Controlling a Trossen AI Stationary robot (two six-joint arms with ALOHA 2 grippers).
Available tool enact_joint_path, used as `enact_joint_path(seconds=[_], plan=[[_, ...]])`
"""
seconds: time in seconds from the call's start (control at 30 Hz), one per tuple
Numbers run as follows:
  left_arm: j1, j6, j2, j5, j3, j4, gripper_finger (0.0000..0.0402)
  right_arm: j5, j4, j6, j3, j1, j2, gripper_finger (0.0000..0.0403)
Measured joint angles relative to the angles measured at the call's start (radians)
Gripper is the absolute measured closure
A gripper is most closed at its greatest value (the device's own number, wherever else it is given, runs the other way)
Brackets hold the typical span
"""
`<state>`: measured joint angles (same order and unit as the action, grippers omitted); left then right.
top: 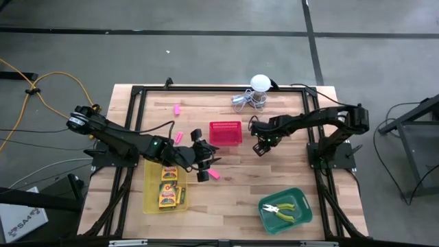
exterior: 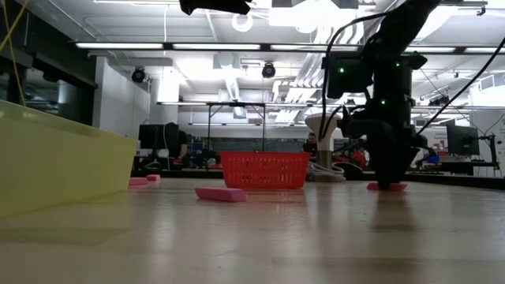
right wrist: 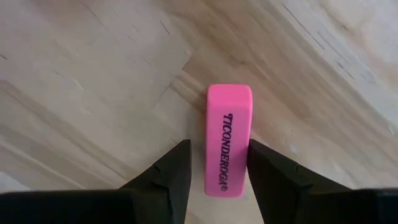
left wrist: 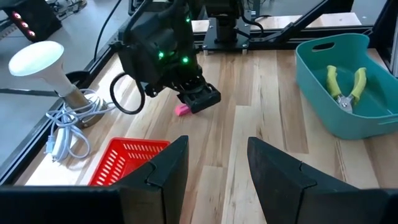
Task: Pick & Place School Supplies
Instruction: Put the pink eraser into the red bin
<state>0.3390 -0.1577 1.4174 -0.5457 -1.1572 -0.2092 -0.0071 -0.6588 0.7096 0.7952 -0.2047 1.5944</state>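
A pink eraser (right wrist: 229,143) lies flat on the wooden table. My right gripper (right wrist: 216,148) points down over it, open, with one finger on each long side of the eraser's near half. The low view shows those fingers (exterior: 387,175) down at the eraser's sides. My left gripper (top: 204,165) hangs open and empty above the table's middle, beside another pink eraser (top: 214,174). Crayon boxes (top: 169,186) lie in the yellow tray (top: 149,199). Pliers (top: 281,210) lie in the green tray (top: 302,199).
A red basket (top: 226,133) stands just left of my right gripper. A white lamp with coiled wire (top: 257,92) sits at the far edge. Two more pink erasers (top: 177,108) (top: 179,137) lie on the far left part of the table.
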Motion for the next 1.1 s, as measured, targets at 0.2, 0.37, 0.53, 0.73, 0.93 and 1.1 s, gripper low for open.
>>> enact_joint_path(seconds=[0.2, 0.37, 0.53, 0.73, 0.93, 1.1], plan=[[0.0, 0.0, 0.0, -0.001, 0.0, 0.005, 0.0242, 0.028, 0.018, -0.003, -0.002, 0.0, 0.0, 0.026], [0.0, 0.0, 0.0, -0.001, 0.0, 0.004, 0.0242, 0.036, 0.02, -0.006, -0.002, 0.0, 0.0, 0.0264], [0.0, 0.0, 0.0, -0.002, 0.0, 0.004, 0.0242, 0.042, 0.018, -0.002, -0.002, 0.0, 0.0, 0.0291], [0.0, 0.0, 0.0, -0.002, 0.0, 0.004, 0.0242, 0.041, 0.018, 0.0, -0.002, 0.0, 0.0, 0.0326], [0.0, 0.0, 0.0, -0.002, 0.0, 0.004, 0.0242, 0.04, 0.017, -0.006, -0.002, 0.0, 0.0, 0.0321], [0.0, 0.0, 0.0, -0.002, 0.0, 0.003, 0.0242, 0.027, 0.011, -0.012, -0.002, -0.001, -0.008, 0.0324]])
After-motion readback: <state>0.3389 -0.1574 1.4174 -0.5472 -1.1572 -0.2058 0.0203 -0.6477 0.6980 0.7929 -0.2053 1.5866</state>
